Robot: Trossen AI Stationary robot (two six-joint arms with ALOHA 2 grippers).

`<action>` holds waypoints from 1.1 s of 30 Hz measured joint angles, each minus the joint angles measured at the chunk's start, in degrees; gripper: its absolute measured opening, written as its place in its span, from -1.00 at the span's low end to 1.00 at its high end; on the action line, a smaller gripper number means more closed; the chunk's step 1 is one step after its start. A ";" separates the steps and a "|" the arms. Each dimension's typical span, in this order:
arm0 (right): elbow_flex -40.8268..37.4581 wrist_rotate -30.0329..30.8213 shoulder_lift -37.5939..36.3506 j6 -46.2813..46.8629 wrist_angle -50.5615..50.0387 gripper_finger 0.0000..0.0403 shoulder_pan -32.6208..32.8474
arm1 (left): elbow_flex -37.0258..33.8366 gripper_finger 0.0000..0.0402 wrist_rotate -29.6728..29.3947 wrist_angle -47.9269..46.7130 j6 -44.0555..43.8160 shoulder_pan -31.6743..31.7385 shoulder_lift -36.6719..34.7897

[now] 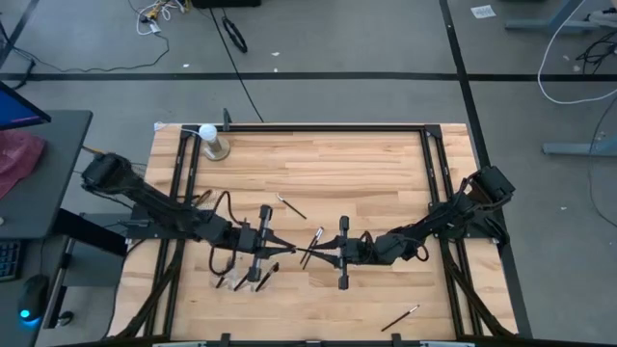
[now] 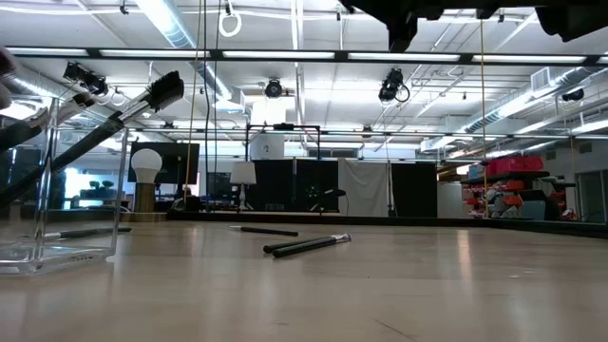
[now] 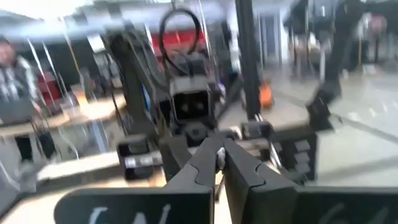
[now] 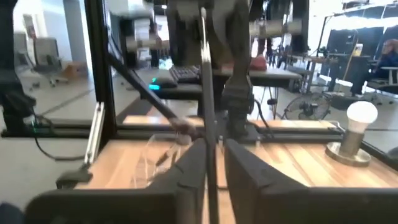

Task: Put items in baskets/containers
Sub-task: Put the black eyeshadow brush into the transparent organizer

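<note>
I'm seeing both grippers meeting above mid-table. The left gripper (image 1: pixel 281 243) is clenching 1 makeup brush (image 1: pixel 294 250); the right gripper (image 1: pixel 318 253) is facing it around the same brush, but I cannot tell whether it is gripping. The clear organizer (image 1: pixel 246 277) is sitting under the left arm with brushes leaning inside. 5 more brushes (image 1: pixel 291 206) are lying loose on the table (image 1: pixel 366 173).

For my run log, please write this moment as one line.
step: apparent handover | left hand: shut on thin dark makeup brush | right hand: at same brush | clear plastic organizer: holds brushes
</note>
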 joint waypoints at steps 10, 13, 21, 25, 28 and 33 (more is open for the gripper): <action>-0.04 1.14 -0.07 1.18 -2.84 -0.34 2.56 | 22.34 -0.93 0.00 -58.06 -12.88 -10.38 -4.23; -0.04 1.08 -0.07 1.45 -3.72 -0.34 3.22 | 24.77 -0.93 0.01 -63.43 -18.19 -14.44 -4.25; -0.04 0.94 -0.07 1.46 -4.19 -0.40 3.44 | 25.62 -0.92 -8.30 -76.98 -37.56 -23.20 -4.52; -0.04 0.94 -0.07 1.46 -4.19 -0.42 3.44 | 25.57 -0.92 -14.68 -84.59 -44.73 -25.10 -4.52; -0.04 0.96 -0.07 1.46 -4.19 -0.44 3.44 | 24.54 -0.92 -14.77 -86.47 -47.77 -25.28 -4.55; -0.04 0.94 -0.07 1.46 -4.18 -0.44 3.44 | 22.10 -0.92 -12.58 -87.98 -50.74 -25.28 -4.47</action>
